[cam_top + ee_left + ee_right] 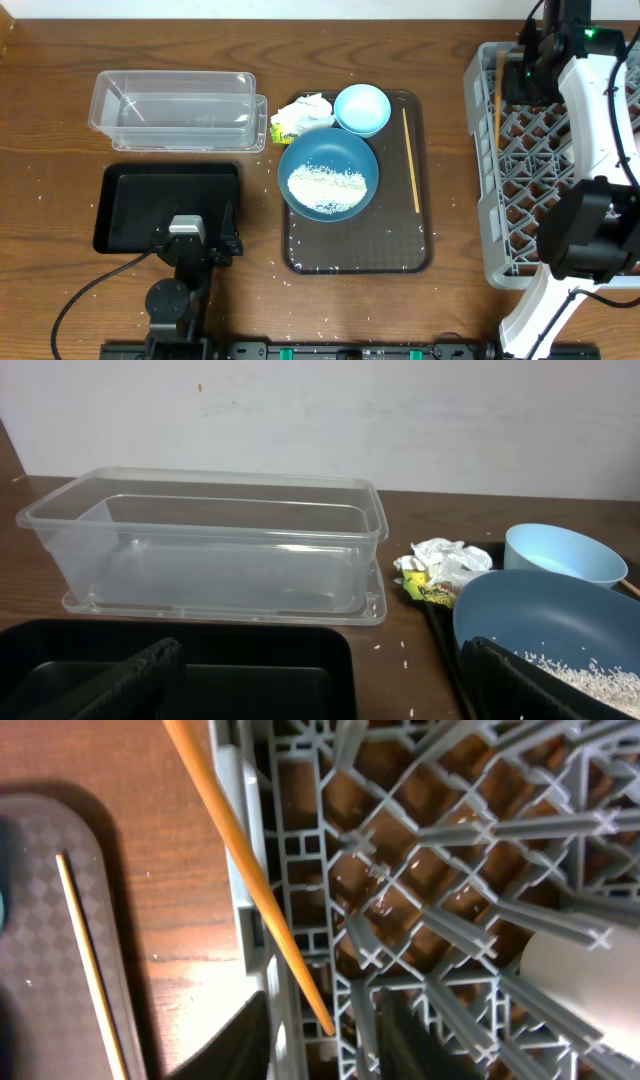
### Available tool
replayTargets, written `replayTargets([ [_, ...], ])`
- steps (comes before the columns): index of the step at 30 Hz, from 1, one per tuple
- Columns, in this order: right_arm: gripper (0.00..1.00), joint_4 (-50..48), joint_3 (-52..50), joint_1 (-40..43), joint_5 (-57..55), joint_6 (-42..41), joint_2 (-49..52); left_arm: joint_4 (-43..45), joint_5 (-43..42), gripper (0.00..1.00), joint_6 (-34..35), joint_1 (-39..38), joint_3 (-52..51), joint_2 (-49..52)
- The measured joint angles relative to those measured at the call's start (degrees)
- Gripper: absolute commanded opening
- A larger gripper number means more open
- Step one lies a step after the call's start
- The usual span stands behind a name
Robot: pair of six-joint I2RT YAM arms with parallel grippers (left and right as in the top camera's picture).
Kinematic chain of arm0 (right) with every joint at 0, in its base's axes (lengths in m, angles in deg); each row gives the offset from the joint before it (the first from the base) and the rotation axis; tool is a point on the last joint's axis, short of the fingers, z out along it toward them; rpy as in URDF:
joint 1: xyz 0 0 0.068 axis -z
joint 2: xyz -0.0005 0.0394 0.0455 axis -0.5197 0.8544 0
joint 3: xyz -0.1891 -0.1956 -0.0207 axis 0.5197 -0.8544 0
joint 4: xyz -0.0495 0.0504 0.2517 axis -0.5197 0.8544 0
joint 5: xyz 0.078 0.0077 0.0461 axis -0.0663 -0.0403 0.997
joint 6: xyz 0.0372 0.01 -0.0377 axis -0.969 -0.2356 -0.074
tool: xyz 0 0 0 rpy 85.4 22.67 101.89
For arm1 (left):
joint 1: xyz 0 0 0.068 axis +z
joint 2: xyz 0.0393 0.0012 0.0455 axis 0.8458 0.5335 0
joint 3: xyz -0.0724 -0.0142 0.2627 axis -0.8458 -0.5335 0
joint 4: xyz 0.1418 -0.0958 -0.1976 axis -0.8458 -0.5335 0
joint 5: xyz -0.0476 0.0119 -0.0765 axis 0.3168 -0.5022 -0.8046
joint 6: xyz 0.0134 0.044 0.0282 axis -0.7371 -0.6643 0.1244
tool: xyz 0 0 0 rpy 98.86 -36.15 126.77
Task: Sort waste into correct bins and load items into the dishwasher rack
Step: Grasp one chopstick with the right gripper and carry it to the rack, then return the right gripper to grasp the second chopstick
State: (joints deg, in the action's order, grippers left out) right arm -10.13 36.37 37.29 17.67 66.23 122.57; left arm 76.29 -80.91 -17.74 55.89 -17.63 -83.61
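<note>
Over on the left, the clear tub (172, 108) stands at the back of the desk (50, 60), and the black tray (165, 205) lies just in front of it, apart from it. The left tool (320, 660) hovers well above the near edge of the black tray, its 2 fingers (140, 680) spread wide and holding nothing.

Next comes the brown tray (400, 250) in the middle of the desk. At its back left corner sits the crumpled tissue (312, 108) with the yellow-green wrapper (284, 130) beside it, close to the tub's right end. Just right of the tissue is the small light-blue bowl (362, 108). In front of both, touching or nearly touching them, stands the large dark-blue bowl (328, 160), and the rice (325, 188) lies heaped inside it. A few stray grains dot the tray and the desk near it. 1 chopstick (411, 160) lies flat along the tray's right side.

Farthest right is the grey rack (530, 180). The other chopstick (245, 870) lies slanted over the rack's left wall, its tip down in the grid. The right tool (320, 1010) hangs over that corner, fingers parted wider than the chopstick, with the tip between them and not pinched. A pale rounded thing (575, 985) sits in the rack nearby; I cannot tell what it is.
</note>
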Motion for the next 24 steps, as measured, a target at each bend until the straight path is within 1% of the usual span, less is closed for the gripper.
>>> replayTargets([
  [9,0.4,2.51,-0.39,-1.07,4.26,0.17,0.0,0.0,-0.02,0.91,0.0,0.0,0.0,0.0],
  [15,0.4,3.19,-0.42,-1.81,6.45,-0.04,0.0,0.0,0.0,0.9,0.0,0.0,0.0,0.0],
  [18,0.4,5.42,-0.44,-1.9,10.03,0.24,0.0,0.0,0.0,0.91,0.0,0.0,0.0,-0.02],
  [21,0.39,7.61,-0.48,-3.17,13.68,0.81,0.02,0.0,-0.02,0.91,0.0,0.0,0.0,0.0],
  [24,0.41,9.25,-0.55,-6.25,16.24,1.22,0.02,0.0,0.0,0.9,0.0,0.0,0.0,0.0],
])
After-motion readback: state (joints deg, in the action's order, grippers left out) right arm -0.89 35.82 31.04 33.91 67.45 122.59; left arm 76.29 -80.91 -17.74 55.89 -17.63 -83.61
